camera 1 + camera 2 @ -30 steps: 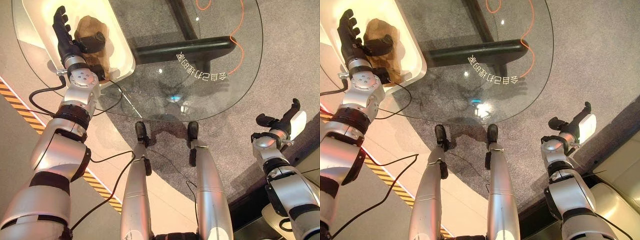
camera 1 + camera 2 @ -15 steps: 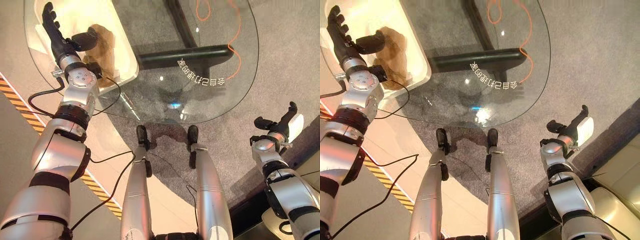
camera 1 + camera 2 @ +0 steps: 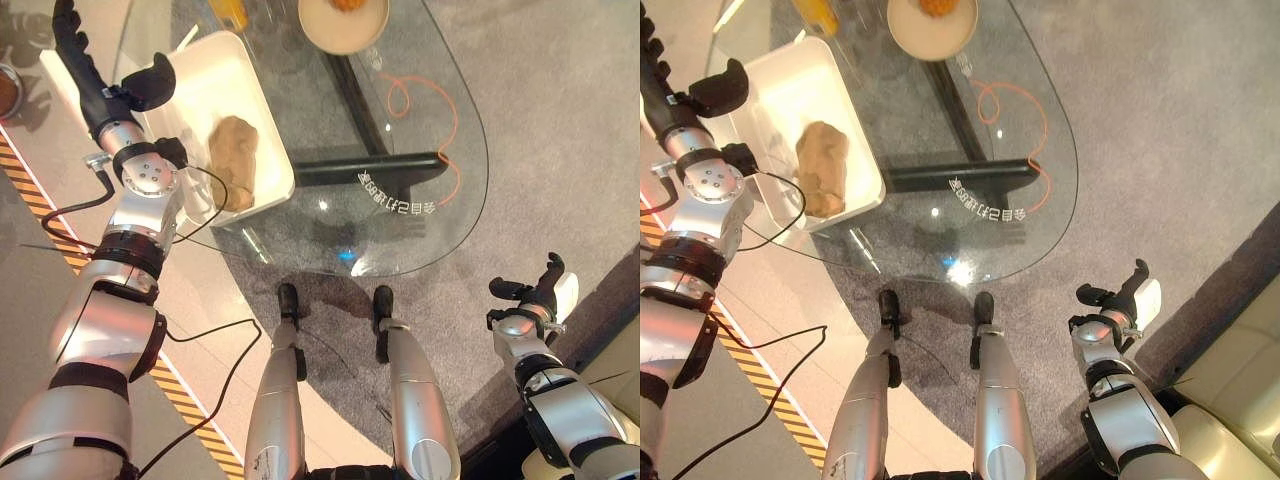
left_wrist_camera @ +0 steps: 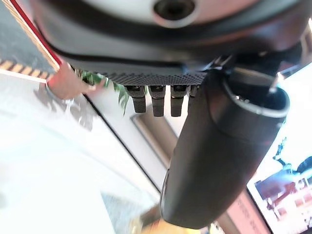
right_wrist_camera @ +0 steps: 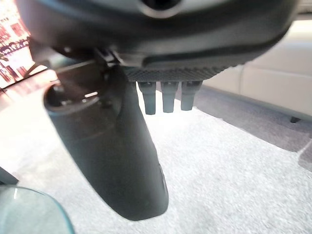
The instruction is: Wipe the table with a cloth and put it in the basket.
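Note:
A crumpled brown cloth (image 3: 233,160) lies loose inside the white basket (image 3: 222,80), which stands on the left end of the glass table (image 3: 410,225). My left hand (image 3: 98,88) hovers just outside the basket's left rim, fingers straight and thumb spread, holding nothing. In the left wrist view its thumb (image 4: 219,161) and straight fingers (image 4: 155,100) are bare. My right hand (image 3: 535,295) hangs open off the table's near right, above the carpet, and its thumb (image 5: 117,156) is also free.
A cream bowl (image 3: 343,20) with something orange in it and a yellow item (image 3: 230,12) stand at the table's far end. An orange cord (image 3: 425,110) and the table's black foot (image 3: 370,168) show through the glass. Striped floor tape (image 3: 40,210) runs on the left, and a cream sofa (image 3: 1230,400) stands at the lower right.
The camera has shifted, bringing the table's far end into view. My left hand has drawn back from over the cloth to the basket's left side. The cloth stays in the basket.

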### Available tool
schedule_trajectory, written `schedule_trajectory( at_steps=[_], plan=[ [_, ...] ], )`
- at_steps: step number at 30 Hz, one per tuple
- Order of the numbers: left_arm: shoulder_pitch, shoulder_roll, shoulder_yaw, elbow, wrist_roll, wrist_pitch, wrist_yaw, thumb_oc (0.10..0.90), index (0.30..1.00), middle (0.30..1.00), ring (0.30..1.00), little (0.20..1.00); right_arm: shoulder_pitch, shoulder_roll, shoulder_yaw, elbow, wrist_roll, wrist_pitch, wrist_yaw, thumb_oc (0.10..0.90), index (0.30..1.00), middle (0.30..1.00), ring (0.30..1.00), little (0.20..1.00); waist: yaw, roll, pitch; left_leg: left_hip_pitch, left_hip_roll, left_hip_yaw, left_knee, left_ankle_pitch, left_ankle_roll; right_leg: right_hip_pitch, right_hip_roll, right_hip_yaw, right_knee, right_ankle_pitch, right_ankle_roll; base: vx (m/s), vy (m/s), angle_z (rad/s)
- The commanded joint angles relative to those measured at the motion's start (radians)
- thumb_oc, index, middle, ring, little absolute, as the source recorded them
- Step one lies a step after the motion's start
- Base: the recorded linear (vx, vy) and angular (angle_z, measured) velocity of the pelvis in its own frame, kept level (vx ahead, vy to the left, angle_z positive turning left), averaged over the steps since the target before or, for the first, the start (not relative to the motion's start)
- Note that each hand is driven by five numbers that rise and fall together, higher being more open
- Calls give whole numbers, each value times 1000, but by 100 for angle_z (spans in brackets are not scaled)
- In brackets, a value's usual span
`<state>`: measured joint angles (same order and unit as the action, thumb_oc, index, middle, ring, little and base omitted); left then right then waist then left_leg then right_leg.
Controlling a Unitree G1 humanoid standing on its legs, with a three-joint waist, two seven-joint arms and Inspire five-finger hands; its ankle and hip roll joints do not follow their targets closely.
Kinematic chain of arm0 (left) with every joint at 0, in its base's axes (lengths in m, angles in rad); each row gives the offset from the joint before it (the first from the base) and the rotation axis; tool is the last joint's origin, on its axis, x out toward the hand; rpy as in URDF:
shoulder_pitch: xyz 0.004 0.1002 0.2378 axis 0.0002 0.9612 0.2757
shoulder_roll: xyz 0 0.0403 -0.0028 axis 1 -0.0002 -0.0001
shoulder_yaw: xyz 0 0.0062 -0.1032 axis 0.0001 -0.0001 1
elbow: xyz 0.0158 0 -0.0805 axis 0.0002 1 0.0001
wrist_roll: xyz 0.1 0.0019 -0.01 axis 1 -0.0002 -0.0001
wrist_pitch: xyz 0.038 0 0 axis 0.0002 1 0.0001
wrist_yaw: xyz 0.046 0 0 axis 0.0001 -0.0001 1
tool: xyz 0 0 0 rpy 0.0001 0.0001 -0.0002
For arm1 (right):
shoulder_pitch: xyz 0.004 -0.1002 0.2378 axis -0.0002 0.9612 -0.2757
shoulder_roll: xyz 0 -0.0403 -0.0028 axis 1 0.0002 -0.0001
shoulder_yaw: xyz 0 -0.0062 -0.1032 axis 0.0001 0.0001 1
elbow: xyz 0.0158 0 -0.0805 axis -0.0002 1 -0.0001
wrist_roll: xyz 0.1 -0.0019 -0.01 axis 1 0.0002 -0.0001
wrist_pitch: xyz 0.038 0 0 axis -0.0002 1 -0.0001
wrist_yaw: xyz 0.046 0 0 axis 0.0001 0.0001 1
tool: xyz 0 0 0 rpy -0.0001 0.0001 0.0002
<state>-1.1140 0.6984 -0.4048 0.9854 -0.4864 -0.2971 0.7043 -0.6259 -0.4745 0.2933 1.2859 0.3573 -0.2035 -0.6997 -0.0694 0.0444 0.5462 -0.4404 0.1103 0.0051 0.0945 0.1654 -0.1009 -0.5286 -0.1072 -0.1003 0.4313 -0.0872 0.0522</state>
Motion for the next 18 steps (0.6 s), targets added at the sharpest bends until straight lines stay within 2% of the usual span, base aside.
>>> schedule_trajectory(
  at_steps=[1,6,9,10,12,14,15,18],
  plan=[
    [-1,123,99,-69,29,-102,-23,800,900,900,900,900,64,-51,-60,15,23,7,13,800,900,900,900,900,35,-11,-96,34,-39,53,38,-102,24,78,-19,-6,-166,71,38,36,-11,2],
    [250,106,210,-127,-10,-117,-141,800,900,900,900,900,209,-36,-107,1,20,23,65,800,900,900,900,900,60,-10,-174,151,-48,48,-49,-95,24,214,-33,-23,-255,84,49,59,-9,3],
    [421,59,279,-143,-7,-136,-202,800,900,900,900,900,292,-28,-137,-3,-2,30,102,800,900,900,900,900,75,-11,-220,224,-53,46,-102,-88,24,302,-42,-40,-316,98,57,109,18,9],
    [521,29,321,-147,19,-139,-238,800,900,900,900,900,339,-19,-153,-5,-18,40,123,800,900,900,900,900,83,-13,-252,270,-55,45,-132,-84,24,357,-44,-49,-350,107,63,154,15,6],
    [604,0,350,-147,42,-132,-259,800,900,900,900,900,376,-11,-163,-8,-46,54,145,800,900,900,900,900,86,-15,-276,306,-54,44,-152,-80,25,397,-45,-56,-373,113,67,171,16,12],
    [725,-50,386,-127,64,-117,-283,800,900,900,900,900,429,4,-175,-10,-69,69,164,800,900,900,900,900,92,-19,-315,350,-53,41,-167,-83,26,449,-47,-63,-399,121,71,190,25,16],
    [744,-57,390,-122,68,-121,-287,800,900,900,900,900,436,5,-177,-10,-74,72,167,800,900,900,900,900,91,-19,-321,358,-53,40,-169,-85,26,458,-47,-64,-404,122,72,204,32,12],
    [892,-124,420,5,77,-98,-356,800,900,900,900,900,493,23,-196,15,-125,104,222,800,900,900,900,900,101,-24,-388,418,-50,43,-182,-100,27,529,-47,-77,-437,125,77,224,23,13]
  ],
)
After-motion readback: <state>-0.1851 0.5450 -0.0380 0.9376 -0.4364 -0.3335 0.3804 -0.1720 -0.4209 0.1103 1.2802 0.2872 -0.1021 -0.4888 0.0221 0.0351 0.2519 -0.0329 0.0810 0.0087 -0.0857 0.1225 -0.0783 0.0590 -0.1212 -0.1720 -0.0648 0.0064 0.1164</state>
